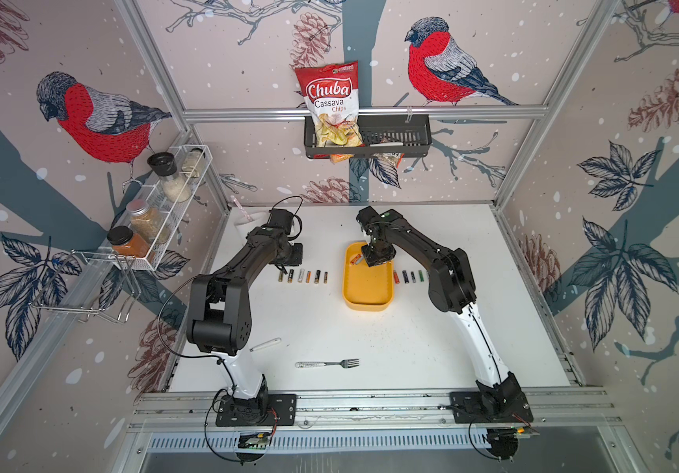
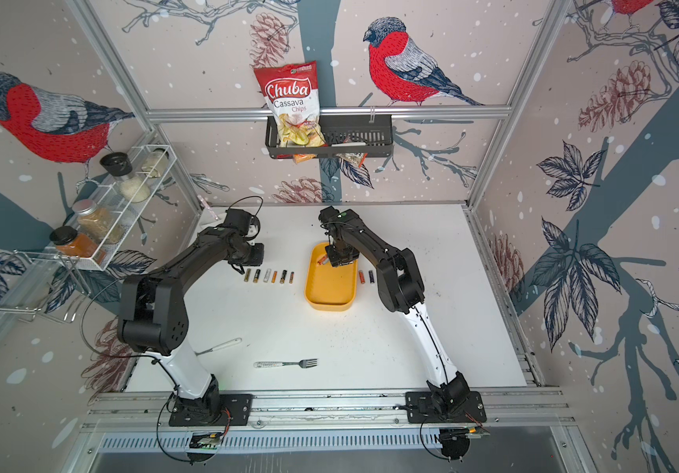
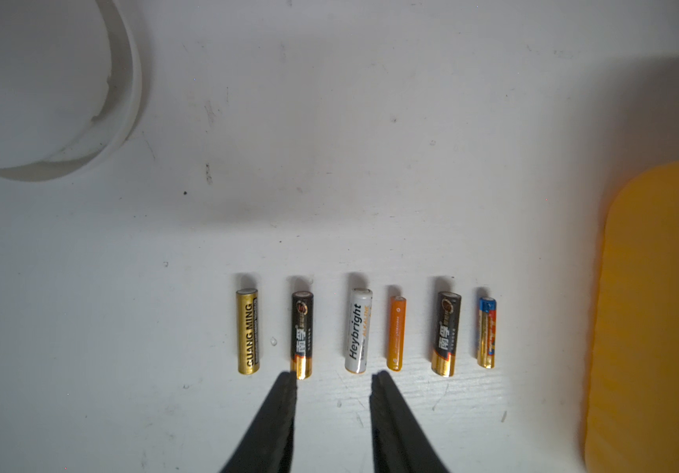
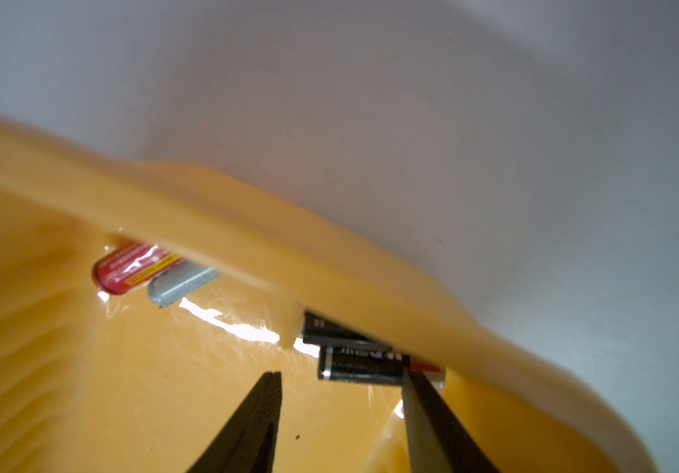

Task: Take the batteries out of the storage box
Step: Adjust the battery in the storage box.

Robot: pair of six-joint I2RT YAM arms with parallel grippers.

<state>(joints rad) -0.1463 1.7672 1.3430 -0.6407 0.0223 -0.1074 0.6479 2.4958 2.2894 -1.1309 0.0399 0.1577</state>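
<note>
The yellow storage box (image 1: 368, 293) (image 2: 329, 293) lies mid-table. My right gripper (image 4: 341, 374) is inside its far end, open and empty. A black battery (image 4: 360, 365) lies crosswise just past the tips, and one fingertip (image 4: 409, 379) overlaps its end. Another black battery (image 4: 325, 327), a red one (image 4: 124, 268) and a silver one (image 4: 180, 282) lie along the far wall. Several batteries (image 3: 358, 329) (image 1: 303, 277) lie in a row on the table left of the box. My left gripper (image 3: 333, 376) hovers open over that row, holding nothing. More batteries (image 1: 409, 276) lie right of the box.
A fork (image 1: 329, 363) and a white-handled utensil (image 1: 266, 344) lie on the near table. A white cup (image 3: 116, 102) stands at the back left. On the walls hang a spice rack (image 1: 157, 213) and a black basket (image 1: 407, 137) with a chips bag.
</note>
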